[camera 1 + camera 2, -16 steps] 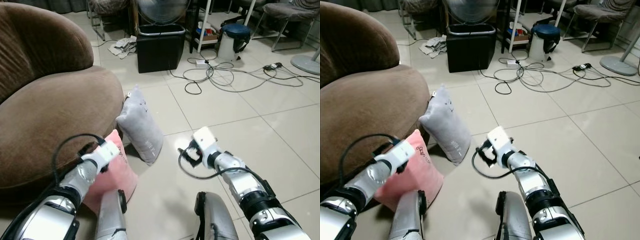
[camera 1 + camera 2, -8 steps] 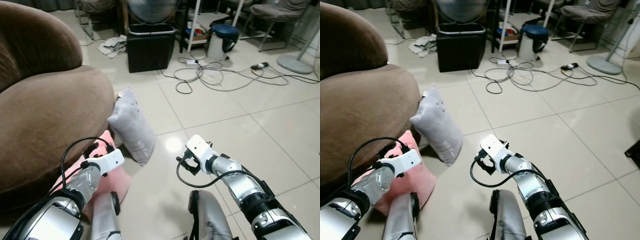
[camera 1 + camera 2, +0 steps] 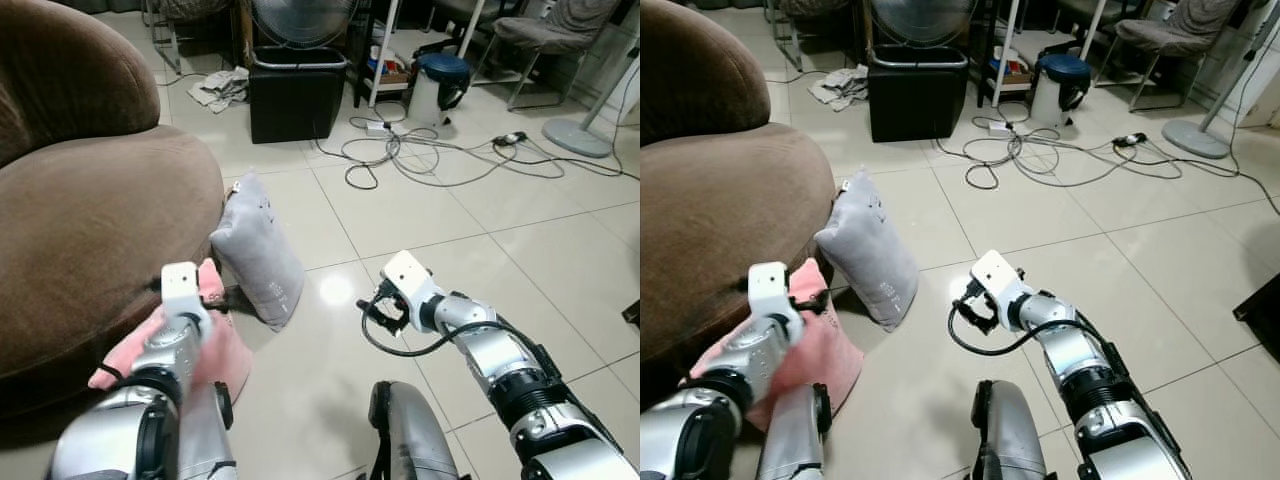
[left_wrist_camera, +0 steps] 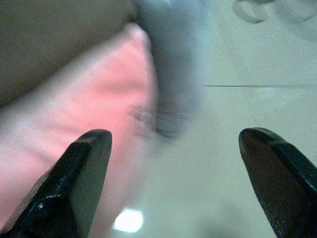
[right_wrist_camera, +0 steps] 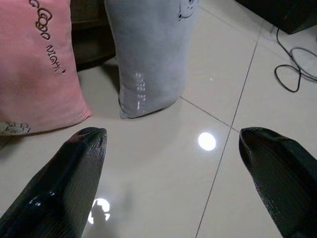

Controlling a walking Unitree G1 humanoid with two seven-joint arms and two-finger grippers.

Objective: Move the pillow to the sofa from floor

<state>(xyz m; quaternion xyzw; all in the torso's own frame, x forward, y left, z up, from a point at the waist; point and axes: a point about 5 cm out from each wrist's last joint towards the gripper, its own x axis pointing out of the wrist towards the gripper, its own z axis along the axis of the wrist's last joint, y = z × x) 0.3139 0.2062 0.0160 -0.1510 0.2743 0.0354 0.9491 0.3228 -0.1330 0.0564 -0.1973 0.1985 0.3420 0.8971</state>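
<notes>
Since the earlier frames, left gripper (image 4: 173, 183) has turned over the pink pillow (image 3: 205, 345), fingers wide apart. This pillow leans on the floor (image 3: 480, 230) against the sofa (image 3: 90, 240), beside the grey pillow (image 3: 255, 250). Right gripper (image 5: 173, 178) hovers spread above the tiles.

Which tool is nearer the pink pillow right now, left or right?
Left. The left tool hangs open right over the pink pillow beside the sofa. The right tool, also open, hovers above bare floor past the gray pillow.

sofa (image 3: 90, 240): matt brown plush; floor (image 3: 480, 230): glossy tile; pillow (image 3: 258, 250): grey cloth
</notes>
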